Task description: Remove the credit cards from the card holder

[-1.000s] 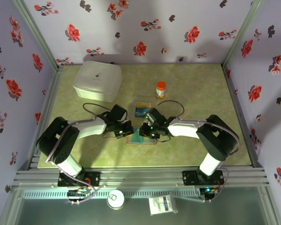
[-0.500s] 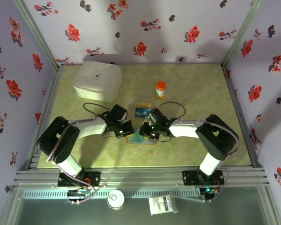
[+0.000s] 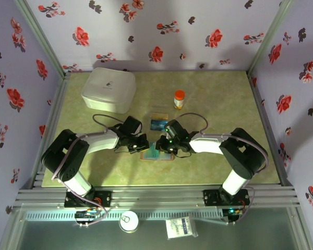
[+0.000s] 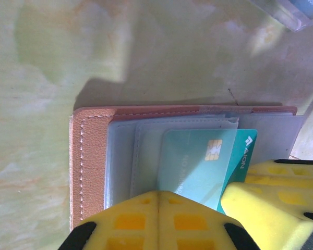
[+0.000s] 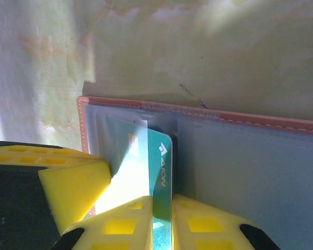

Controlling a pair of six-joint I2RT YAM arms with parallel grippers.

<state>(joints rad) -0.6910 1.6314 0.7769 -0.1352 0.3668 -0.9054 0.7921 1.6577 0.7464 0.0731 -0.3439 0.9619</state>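
Reaching inward low, right tool [image 5: 163, 219] part open around teal card [image 5: 160, 166], left tool [image 4: 157, 208] pressed together on card holder [image 4: 88, 156].

The card holder [image 4: 88, 156] has a tan-brown leather edge with pale stitching and blue-grey inner faces. The credit card [image 4: 198, 166] in it is teal with a gold chip and white lettering. The left gripper [image 4: 158, 205] has yellow fingers, the table [image 3: 219, 99] is marbled pale green, and the walls [image 3: 198, 31] are lilac with red and dark flowers.
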